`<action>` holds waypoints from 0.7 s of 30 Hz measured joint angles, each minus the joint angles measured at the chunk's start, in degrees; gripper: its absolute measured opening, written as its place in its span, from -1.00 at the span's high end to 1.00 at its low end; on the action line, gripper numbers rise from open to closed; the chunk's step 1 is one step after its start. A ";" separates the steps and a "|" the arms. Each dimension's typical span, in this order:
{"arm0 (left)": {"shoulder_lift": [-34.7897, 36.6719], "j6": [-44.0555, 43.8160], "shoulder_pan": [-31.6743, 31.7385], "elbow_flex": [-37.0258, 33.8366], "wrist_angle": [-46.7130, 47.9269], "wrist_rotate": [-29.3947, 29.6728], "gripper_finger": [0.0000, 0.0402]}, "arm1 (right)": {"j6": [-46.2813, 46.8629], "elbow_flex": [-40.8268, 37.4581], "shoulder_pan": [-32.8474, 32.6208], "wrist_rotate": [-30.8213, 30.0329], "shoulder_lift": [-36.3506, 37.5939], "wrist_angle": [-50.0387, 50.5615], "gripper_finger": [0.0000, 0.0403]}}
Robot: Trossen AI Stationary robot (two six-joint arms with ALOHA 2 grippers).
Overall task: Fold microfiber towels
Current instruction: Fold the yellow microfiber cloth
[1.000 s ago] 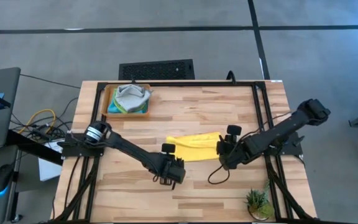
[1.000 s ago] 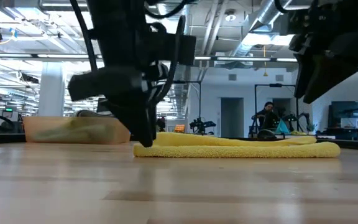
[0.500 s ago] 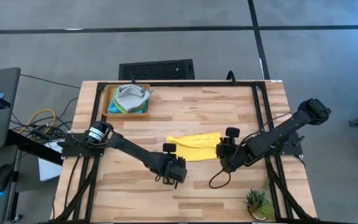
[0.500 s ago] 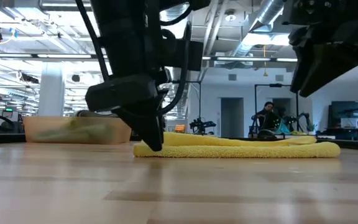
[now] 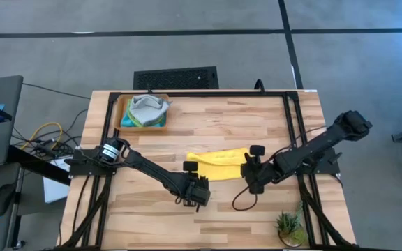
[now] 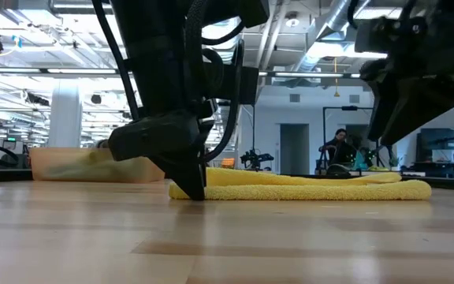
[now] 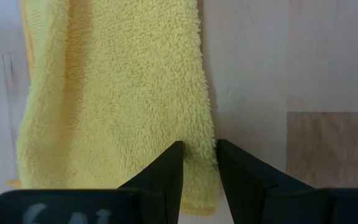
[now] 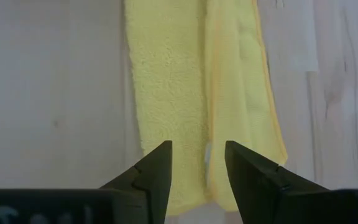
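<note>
Yellow terry microfiber towel is lying folded into a long narrow strip near the middle of the light butcher-block wooden table, its layers sagging flat onto the wood. It is looking very light, limp and fuzzy; I am judging it will drape and slide rather than hold any shape, so the ends want pinching through both layers at the corners, not the middle. The left gripper is sitting at the strip's left end, fingertips down at table level, fingers parted only a little and straddling the towel's edge; whether they are truly nipping the pile I am not able to tell. The right gripper is hovering above the strip's right end, fingers spread apart with nothing between them, clearly off the cloth in the low view. Farther out, an orange plastic tray at the table's far left corner is holding a grey towel heaped over turquoise cloth. A small potted green plant is standing at the near right corner. The wood is looking smooth, so the cloth is likely dragging easily. Beyond the table, an open workshop hall is showing, with ceiling ducts and a person sitting well back among other equipment.
</note>
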State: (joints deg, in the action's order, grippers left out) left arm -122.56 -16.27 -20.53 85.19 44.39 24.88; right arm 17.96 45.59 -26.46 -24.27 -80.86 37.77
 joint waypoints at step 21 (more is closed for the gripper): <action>0.04 4.15 1.74 4.91 3.89 2.43 1.00 | -1.40 -2.21 2.49 0.41 0.00 -2.29 0.22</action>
State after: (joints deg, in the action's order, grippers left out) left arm -122.52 -12.12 -18.80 90.10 48.29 27.31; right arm 16.56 43.38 -23.97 -23.86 -80.86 35.48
